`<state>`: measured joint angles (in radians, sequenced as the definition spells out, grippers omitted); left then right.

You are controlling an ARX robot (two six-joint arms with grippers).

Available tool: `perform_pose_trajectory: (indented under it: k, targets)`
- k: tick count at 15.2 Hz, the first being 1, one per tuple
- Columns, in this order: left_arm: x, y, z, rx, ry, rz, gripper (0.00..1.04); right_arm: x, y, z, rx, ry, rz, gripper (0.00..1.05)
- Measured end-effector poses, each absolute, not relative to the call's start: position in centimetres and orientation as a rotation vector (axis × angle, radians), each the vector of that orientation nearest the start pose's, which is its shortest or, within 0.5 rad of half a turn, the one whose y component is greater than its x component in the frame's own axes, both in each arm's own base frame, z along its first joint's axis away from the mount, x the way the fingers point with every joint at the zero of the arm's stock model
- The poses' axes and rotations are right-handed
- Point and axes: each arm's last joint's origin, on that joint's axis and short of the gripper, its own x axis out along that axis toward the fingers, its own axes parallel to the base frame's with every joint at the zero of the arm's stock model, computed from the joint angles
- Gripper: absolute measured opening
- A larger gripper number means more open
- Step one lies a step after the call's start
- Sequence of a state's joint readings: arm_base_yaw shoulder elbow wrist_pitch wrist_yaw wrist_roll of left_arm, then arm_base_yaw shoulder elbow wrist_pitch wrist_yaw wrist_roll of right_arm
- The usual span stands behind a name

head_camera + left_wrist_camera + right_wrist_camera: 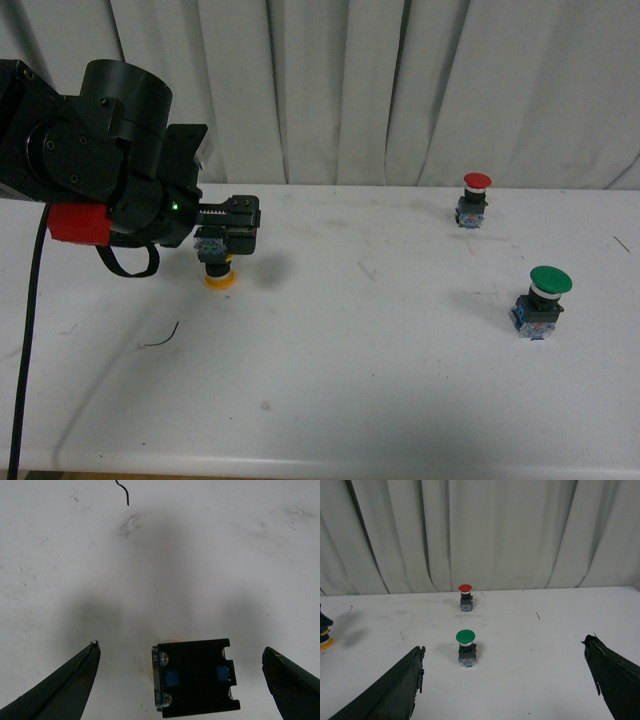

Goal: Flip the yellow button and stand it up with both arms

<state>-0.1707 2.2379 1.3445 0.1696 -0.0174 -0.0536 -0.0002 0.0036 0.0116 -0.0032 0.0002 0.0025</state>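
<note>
on the white desk (350,390) the left arm (110,150) hangs right over the yellow button (218,268), which sits cap-down with its block pointing straight up between the fingers of the left tool (180,646). those fingers are spread wide and touch nothing. the right tool (504,645) is spread and empty too, well off by the green button (465,647), so left is way nearer.
</note>
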Motion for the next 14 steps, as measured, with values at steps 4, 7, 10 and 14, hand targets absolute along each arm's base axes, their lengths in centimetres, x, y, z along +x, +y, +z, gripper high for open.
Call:
perform_pose_trajectory:
  k: [4,7,10,14]
  targets:
    - [44.6,-8.1,9.0,0.019,0.731,-0.143,0.82,9.7,0.0,16.7,0.002,-0.005,0.000,0.98]
    - [44.6,-8.4,9.1,0.019,0.728,-0.153,0.46,9.7,0.0,16.7,0.002,-0.005,0.000,0.98]
    - [44.6,-8.4,9.0,0.018,0.733,-0.156,0.37,9.7,0.0,16.7,0.002,-0.005,-0.001,0.98]
    - [42.1,-8.7,14.1,0.006,0.615,-0.196,0.36,9.7,0.0,16.7,0.002,-0.005,0.000,0.98]
